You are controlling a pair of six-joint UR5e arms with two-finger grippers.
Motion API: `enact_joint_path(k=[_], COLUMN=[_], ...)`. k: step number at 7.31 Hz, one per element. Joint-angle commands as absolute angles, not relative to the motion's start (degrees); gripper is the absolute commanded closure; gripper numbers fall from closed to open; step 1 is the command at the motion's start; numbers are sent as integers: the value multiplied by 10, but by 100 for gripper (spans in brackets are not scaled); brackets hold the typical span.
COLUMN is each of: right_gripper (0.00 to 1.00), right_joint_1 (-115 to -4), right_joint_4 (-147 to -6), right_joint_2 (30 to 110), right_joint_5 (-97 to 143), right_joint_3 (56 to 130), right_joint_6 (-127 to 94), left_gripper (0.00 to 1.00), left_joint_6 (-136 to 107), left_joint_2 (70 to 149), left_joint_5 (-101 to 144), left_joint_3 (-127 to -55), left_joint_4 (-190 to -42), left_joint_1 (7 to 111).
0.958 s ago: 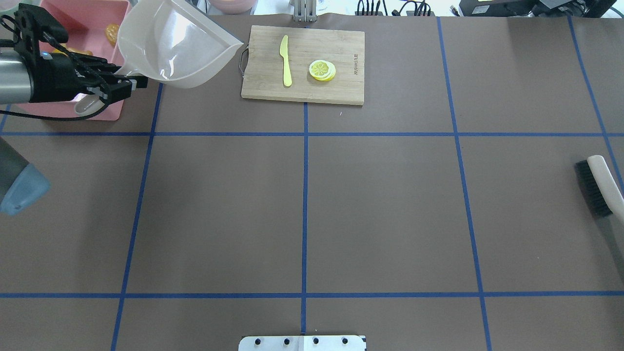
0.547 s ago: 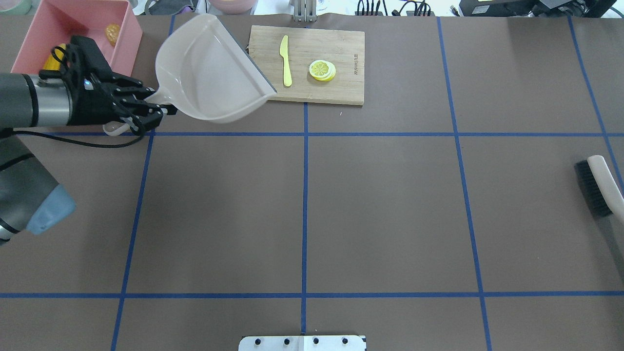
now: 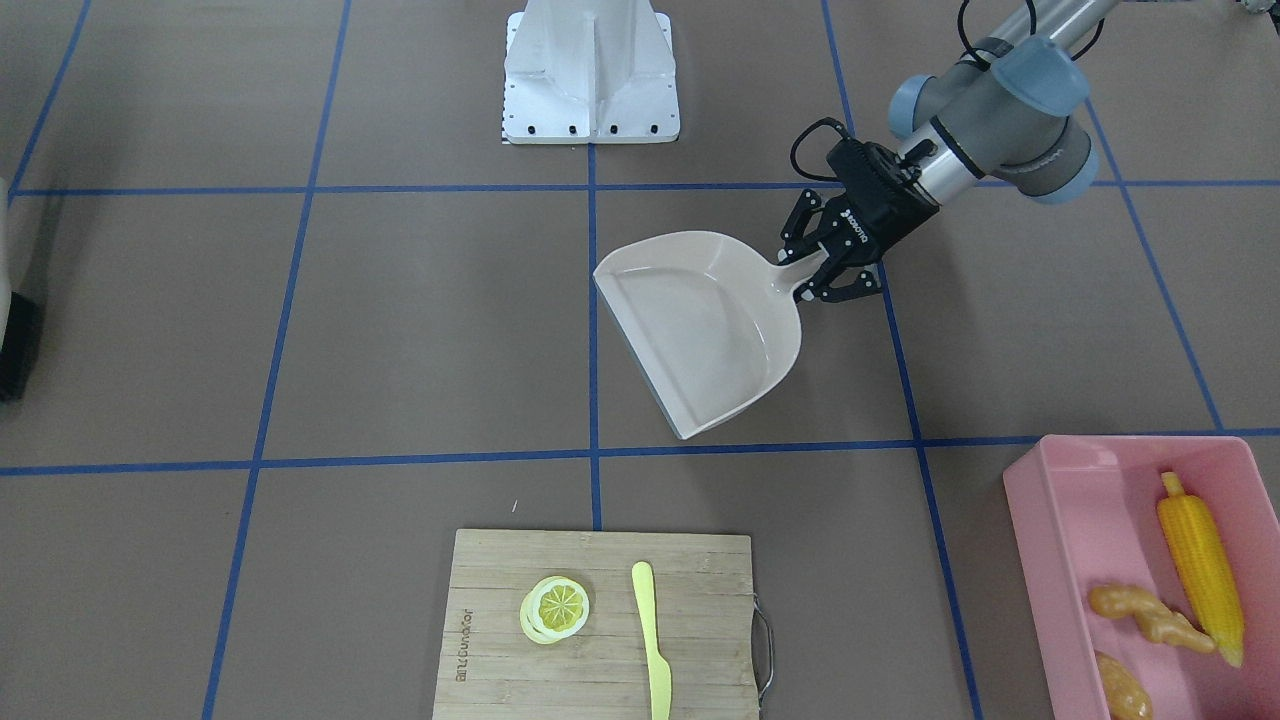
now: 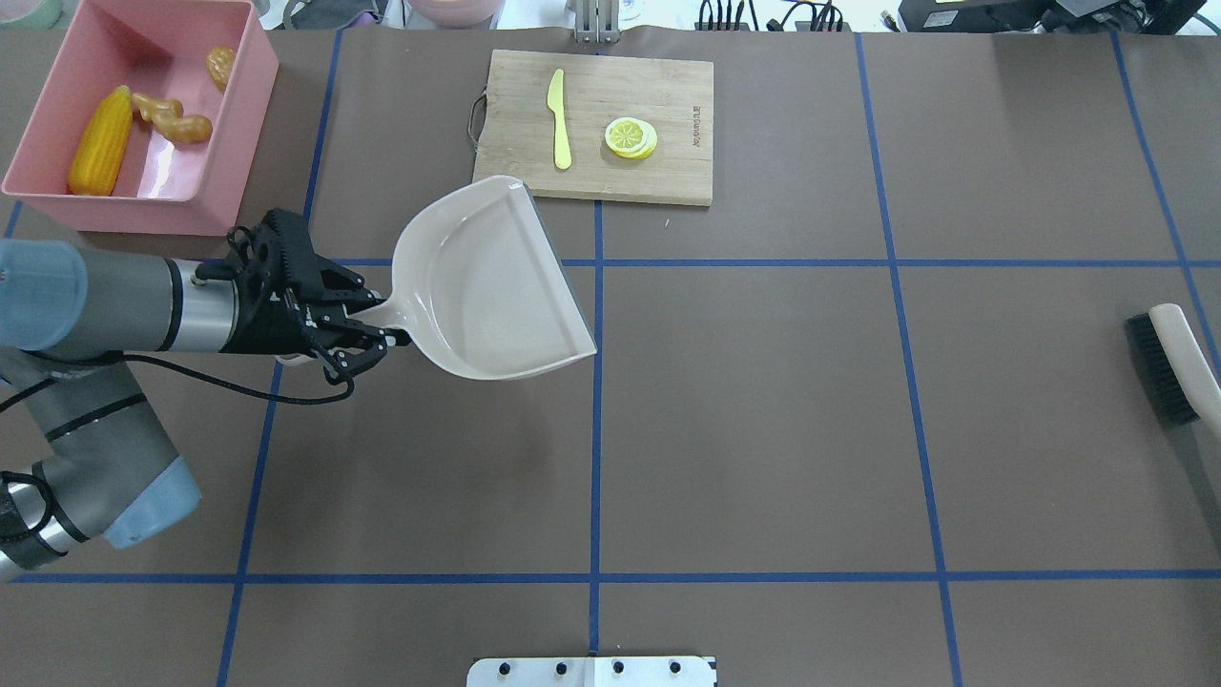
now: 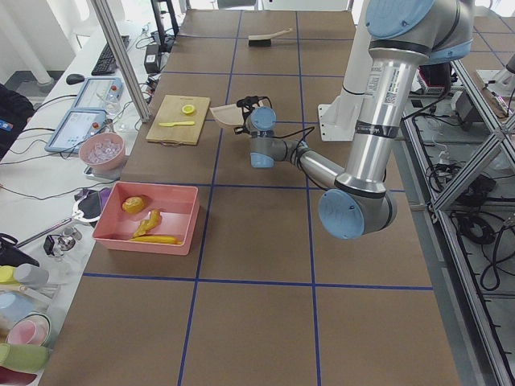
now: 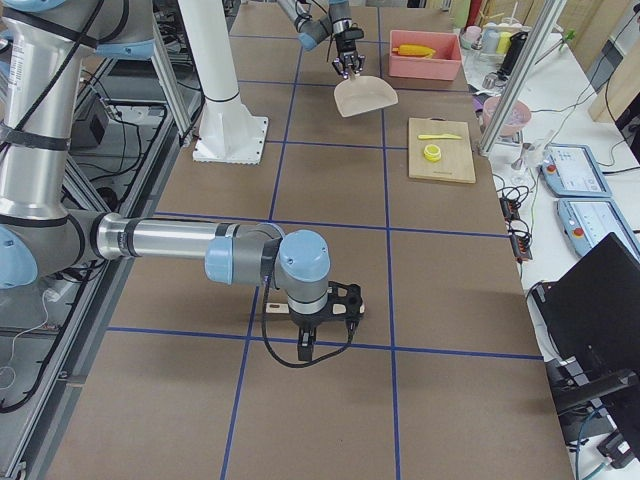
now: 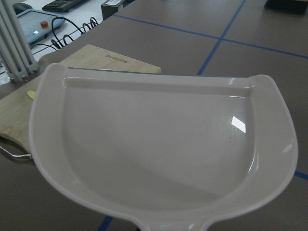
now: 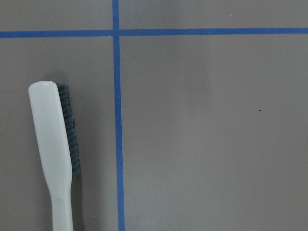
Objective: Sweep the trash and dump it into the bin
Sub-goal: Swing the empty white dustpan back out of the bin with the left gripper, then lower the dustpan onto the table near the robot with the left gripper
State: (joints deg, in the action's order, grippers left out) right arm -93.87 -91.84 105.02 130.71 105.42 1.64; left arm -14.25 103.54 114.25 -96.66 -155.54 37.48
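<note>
**Front-facing view.** The left gripper (image 3: 825, 275) was clamped on the handle of the empty beige dustpan (image 3: 700, 320), well apart from the pink bin (image 3: 1030, 540). The corn cob (image 3: 1200, 570), ginger root (image 3: 1150, 615) and potato (image 3: 1120, 690) lay inside the bin.

**Overhead view.** The dustpan's long axis ran from the handle on the bin side to the lip pointing away from the bin. The left arm was the nearer to the bin.

**Right-side view.** The right gripper (image 6: 308, 335) hung farthest from the bin; whether it was open could not be told.

**Right wrist view.** A brush (image 8: 53, 149) lay flat.
</note>
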Motion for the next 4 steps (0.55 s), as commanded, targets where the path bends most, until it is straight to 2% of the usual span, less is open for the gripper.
enact_joint_path(k=[1,4], right_gripper=[0,0], right_joint_1=[-939,-938], right_joint_4=[-918,-918], right_joint_2=[1050,1050], right_joint_5=[1308,1309], right_joint_3=[1055,1055], right_joint_6=[17,17], left_gripper=[100,100], left_joint_6=[-90,28], left_joint_2=[1035,1027], left_joint_5=[1147,1147], left_joint_3=[-964,-969], left_joint_4=[-1539,-1481], left_joint_1=[341,341])
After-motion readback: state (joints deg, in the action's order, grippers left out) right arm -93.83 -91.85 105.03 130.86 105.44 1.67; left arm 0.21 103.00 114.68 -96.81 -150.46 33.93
